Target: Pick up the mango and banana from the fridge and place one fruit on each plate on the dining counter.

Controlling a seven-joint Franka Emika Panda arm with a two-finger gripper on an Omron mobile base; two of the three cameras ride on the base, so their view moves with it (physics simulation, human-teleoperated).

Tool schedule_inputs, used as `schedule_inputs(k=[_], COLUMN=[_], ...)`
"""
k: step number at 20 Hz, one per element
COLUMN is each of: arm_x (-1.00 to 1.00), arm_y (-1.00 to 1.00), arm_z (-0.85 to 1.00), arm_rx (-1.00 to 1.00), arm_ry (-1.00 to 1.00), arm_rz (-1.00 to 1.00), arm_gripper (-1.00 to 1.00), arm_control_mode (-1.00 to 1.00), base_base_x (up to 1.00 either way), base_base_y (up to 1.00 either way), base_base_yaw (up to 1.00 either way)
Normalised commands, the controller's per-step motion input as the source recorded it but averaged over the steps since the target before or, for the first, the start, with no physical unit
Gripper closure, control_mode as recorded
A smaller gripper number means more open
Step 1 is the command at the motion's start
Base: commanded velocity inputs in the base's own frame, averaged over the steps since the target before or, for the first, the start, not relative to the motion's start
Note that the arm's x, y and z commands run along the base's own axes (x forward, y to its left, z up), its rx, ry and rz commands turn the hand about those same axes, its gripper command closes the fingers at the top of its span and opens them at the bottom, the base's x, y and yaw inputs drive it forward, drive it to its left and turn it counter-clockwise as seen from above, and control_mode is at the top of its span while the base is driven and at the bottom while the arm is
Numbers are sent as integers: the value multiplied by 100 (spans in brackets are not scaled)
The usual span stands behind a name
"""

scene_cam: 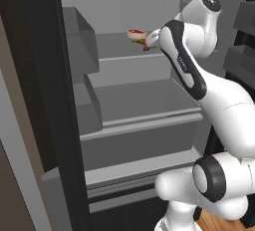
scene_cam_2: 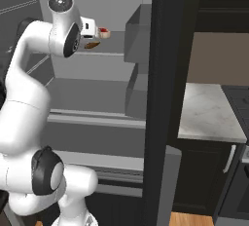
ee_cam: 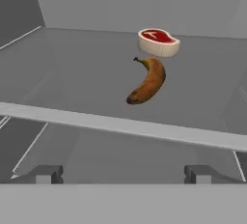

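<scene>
- The curved orange-brown banana (ee_cam: 148, 81) with darker ends lies flat on a light grey fridge shelf (ee_cam: 72, 73), its stem end pointing toward the back wall; just behind it, near but apart, sits a red-and-white meat piece (ee_cam: 158, 42)
- The two-finger gripper (ee_cam: 123, 174) hangs in front of the shelf's pale front edge, short of the banana; its two small dark fingertips (ee_cam: 44, 174) stand spread wide with nothing between them
- In the left base view the white arm (scene_cam: 199, 65) reaches into the tall dark-bodied fridge (scene_cam: 30, 100) at the upper shelf level; the meat piece (scene_cam: 135, 34) shows just beyond the hand; flat grey shelves and door bins lie below
- In the right base view a pale marbled stone counter (scene_cam_2: 209, 113) on a black base stands to the right of the dark fridge door (scene_cam_2: 163, 98)
</scene>
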Motion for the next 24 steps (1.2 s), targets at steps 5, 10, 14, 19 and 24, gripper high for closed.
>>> schedule_inputs(k=[5, 10, 14, 19, 24], arm_x=[68, 64, 65, 65, 54], arm_y=[0, 0, 0, 1, 2], arm_z=[-17, -23, -15, -15, -15], arm_rx=[-8, -4, 0, 0, 0], arm_ry=[3, 1, 2, 8, 6], arm_rz=[0, 0, 0, -2, -5], arm_gripper=[-100, -100, -100, -100, -100], arm_control_mode=[-100, -100, -100, -100, -100], base_base_x=[0, 0, 0, 0, 0], base_base_y=[0, 0, 0, 0, 0], base_base_yaw=[0, 0, 0, 0, 0])
